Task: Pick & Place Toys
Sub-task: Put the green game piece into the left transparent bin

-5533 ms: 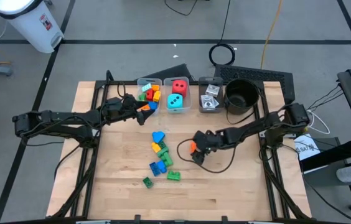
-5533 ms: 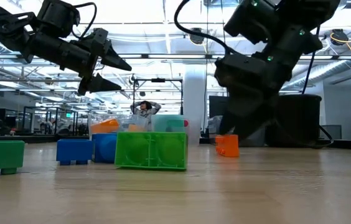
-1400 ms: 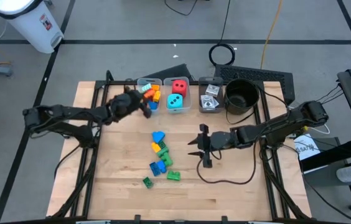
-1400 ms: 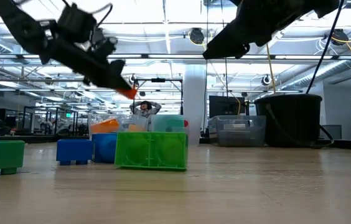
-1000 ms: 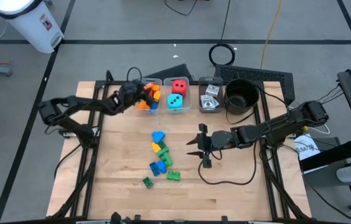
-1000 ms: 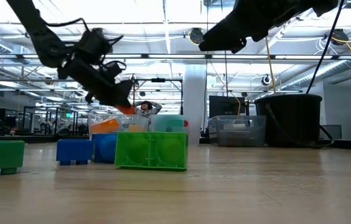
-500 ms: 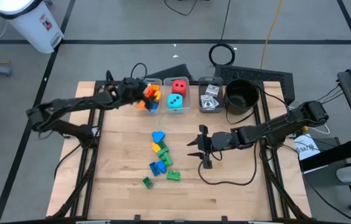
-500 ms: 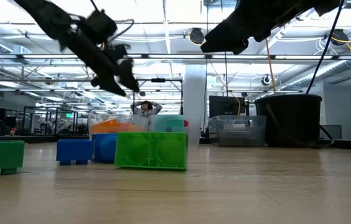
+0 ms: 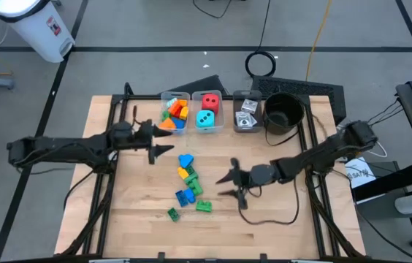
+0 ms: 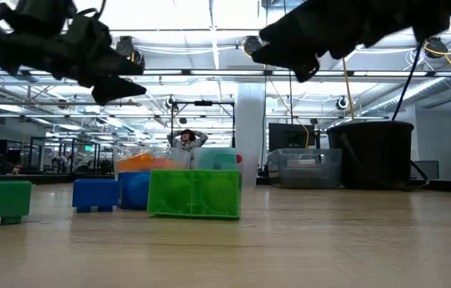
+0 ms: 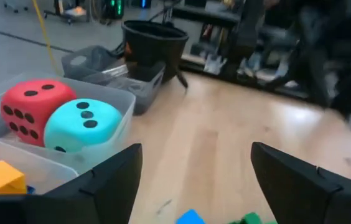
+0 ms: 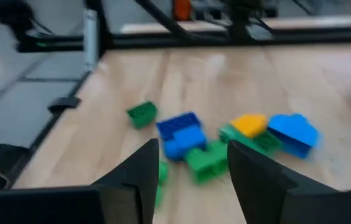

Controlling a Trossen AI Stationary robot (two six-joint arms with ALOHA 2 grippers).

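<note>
Loose bricks lie on the table's middle: a blue one [image 9: 185, 161], yellow [image 9: 183, 173], green [image 9: 194, 185], blue [image 9: 185, 196] and two more green ones [image 9: 203, 207]. My left gripper [image 9: 158, 151] hangs open and empty above the table, left of the pile and near the brick bin [image 9: 174, 111]. Its wrist view shows the red die [image 11: 31, 112] and the teal die [image 11: 82, 124] in their bin. My right gripper [image 9: 223, 185] hangs open and empty right of the pile, pointing at the bricks [image 12: 182, 134].
Three clear bins stand in a row at the far edge: bricks, dice [image 9: 207, 109], cards [image 9: 246, 113]. The black pot [image 9: 283, 111] stands right of them. Bare wood lies near the front edge and on the right half.
My left gripper opened over the brick bin and let go of an orange brick. It then drew back toward the table's near left, tipping up toward level. My right gripper has risen higher above the table and rolled a little, its fingers still apart.
</note>
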